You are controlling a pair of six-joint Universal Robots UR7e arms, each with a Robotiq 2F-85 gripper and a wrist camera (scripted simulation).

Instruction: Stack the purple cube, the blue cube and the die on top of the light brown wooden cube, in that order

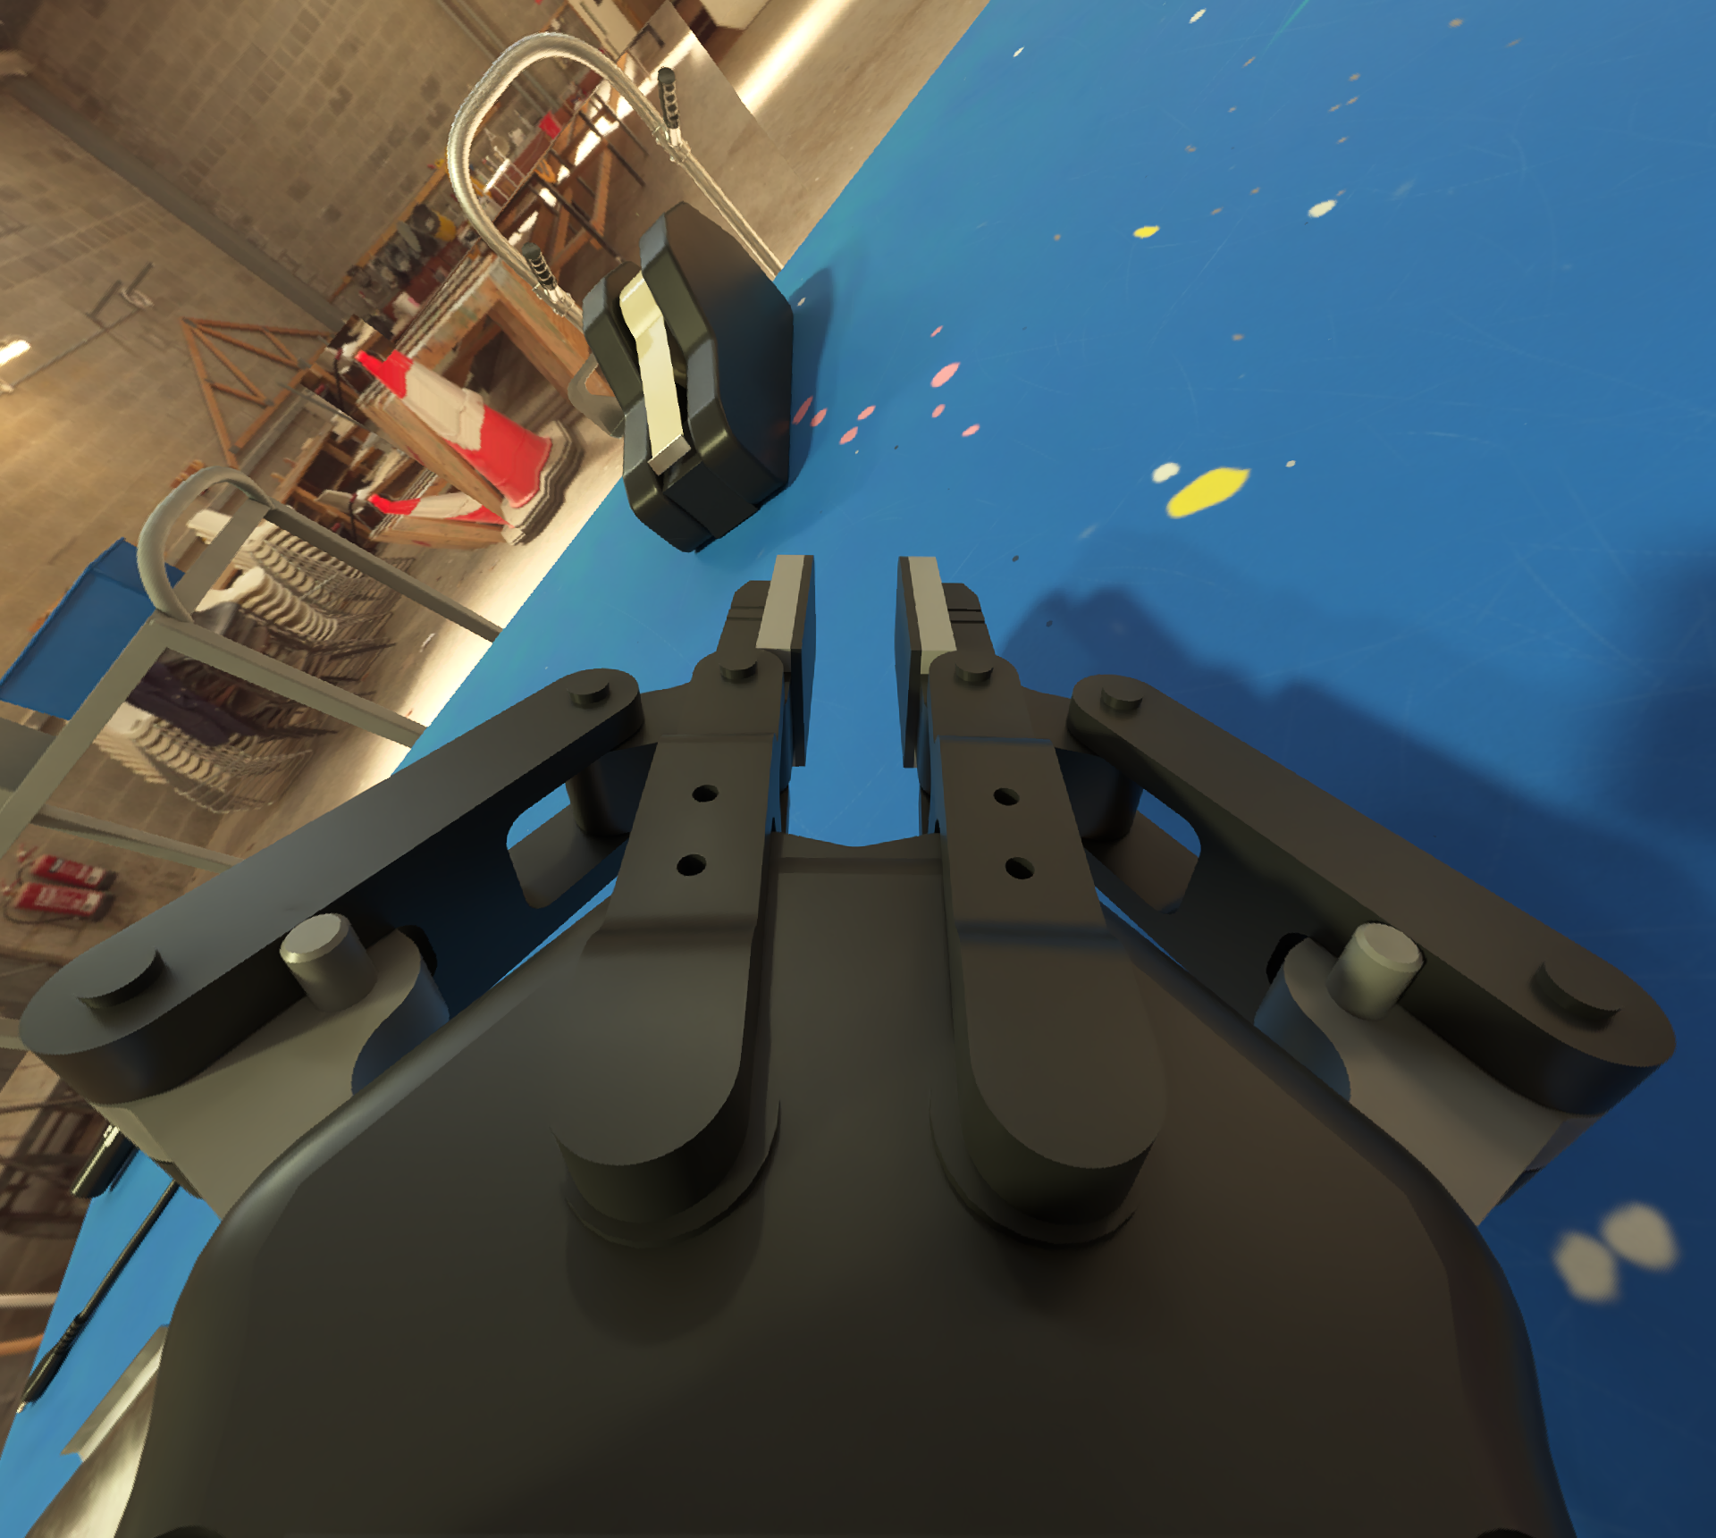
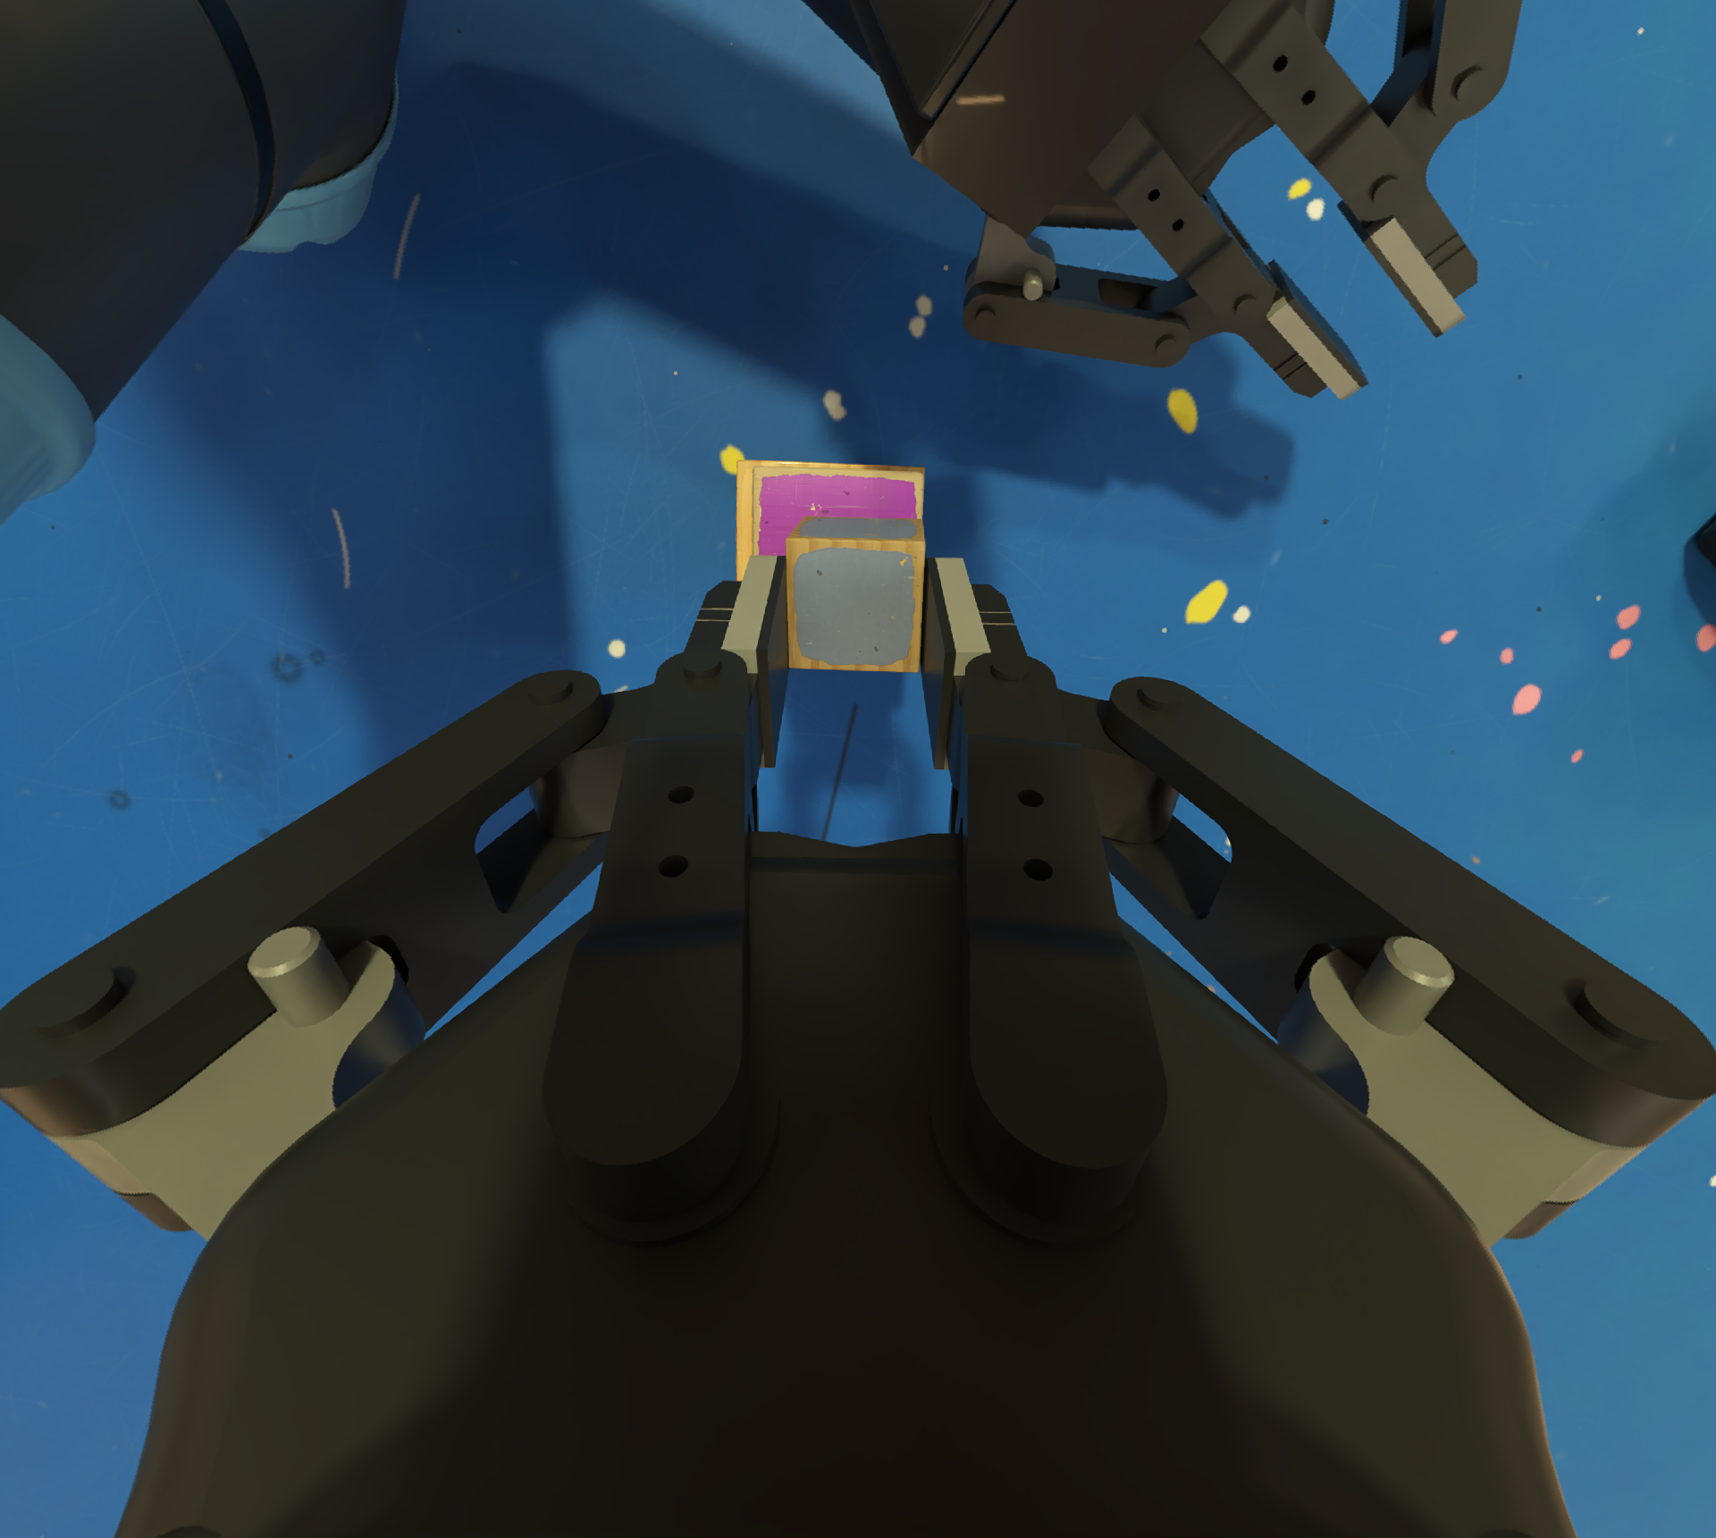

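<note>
In the left wrist view, a black padlock-like object point(image 1: 701, 379) stands at the edge of the paint-speckled blue surface point(image 1: 1300, 342), and nearer, the left gripper point(image 1: 856, 602) hovers above bare blue with its fingers point(image 1: 787, 602) a small gap apart, holding nothing. In the right wrist view, the right gripper point(image 2: 854, 611) has its fingers point(image 2: 754, 611) pressed against both sides of the blue cube point(image 2: 854, 607), which sits just in front of the purple cube point(image 2: 817, 500), the purple one partly hidden behind it. To the upper right, the left gripper point(image 2: 1374, 314) hangs over the surface point(image 2: 371, 658), its fingers parted and empty.
</note>
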